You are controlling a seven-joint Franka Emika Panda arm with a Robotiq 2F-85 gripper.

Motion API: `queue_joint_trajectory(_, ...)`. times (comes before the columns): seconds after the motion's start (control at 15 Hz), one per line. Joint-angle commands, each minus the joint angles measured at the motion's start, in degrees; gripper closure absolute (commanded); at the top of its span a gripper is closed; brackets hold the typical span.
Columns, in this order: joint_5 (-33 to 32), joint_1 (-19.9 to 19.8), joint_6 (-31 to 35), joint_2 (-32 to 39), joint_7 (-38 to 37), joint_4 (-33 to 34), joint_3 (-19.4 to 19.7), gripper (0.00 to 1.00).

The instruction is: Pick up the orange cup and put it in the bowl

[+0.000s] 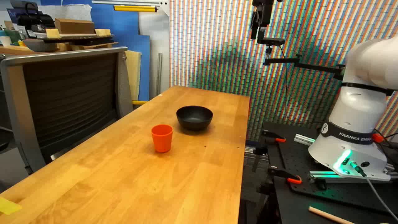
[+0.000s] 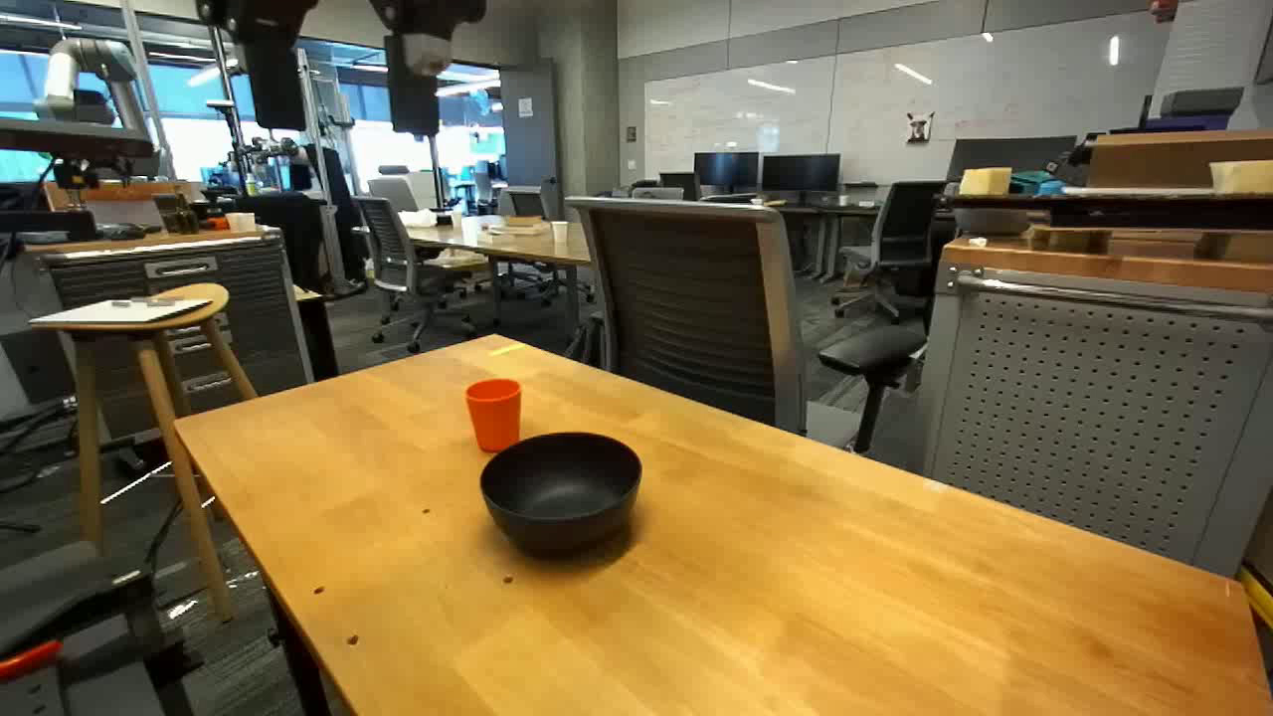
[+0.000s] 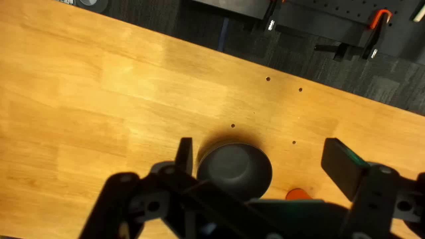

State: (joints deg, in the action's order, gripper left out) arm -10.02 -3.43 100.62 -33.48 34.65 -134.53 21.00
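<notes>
The orange cup (image 1: 162,140) stands upright on the wooden table, beside the black bowl (image 1: 194,123) and a small gap apart from it. Cup (image 2: 494,418) and bowl (image 2: 562,522) show whole in both exterior views. The bowl is upright and its visible inside is bare. My gripper (image 2: 344,109) hangs high above the table; its fingers also show at the top of an exterior view (image 1: 257,31). In the wrist view the gripper (image 3: 259,142) is wide open with nothing between the fingertips. The bowl (image 3: 232,164) and part of the cup (image 3: 297,194) lie below; the gripper body hides the rest.
The wooden table (image 1: 199,186) carries yellow tape (image 1: 9,205) near one end. An office chair (image 1: 71,102) stands along one long side. The robot base (image 1: 348,146) and its black mounting plate with clamps (image 1: 286,175) are across a gap on the opposite side.
</notes>
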Motion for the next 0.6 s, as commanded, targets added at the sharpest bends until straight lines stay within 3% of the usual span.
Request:
queue_joint_trajectory(0.0,0.58,-1.17,-0.01,0.27,0.54,0.3,-0.93,0.0)
queue_joint_trajectory(0.2,0.57,-1.15,-0.02,0.08,0.53,0.71,-0.91,0.0)
queue_joint_trajectory(0.53,2.85,1.36,7.64,14.06,-8.64,3.79,-4.91,0.0)
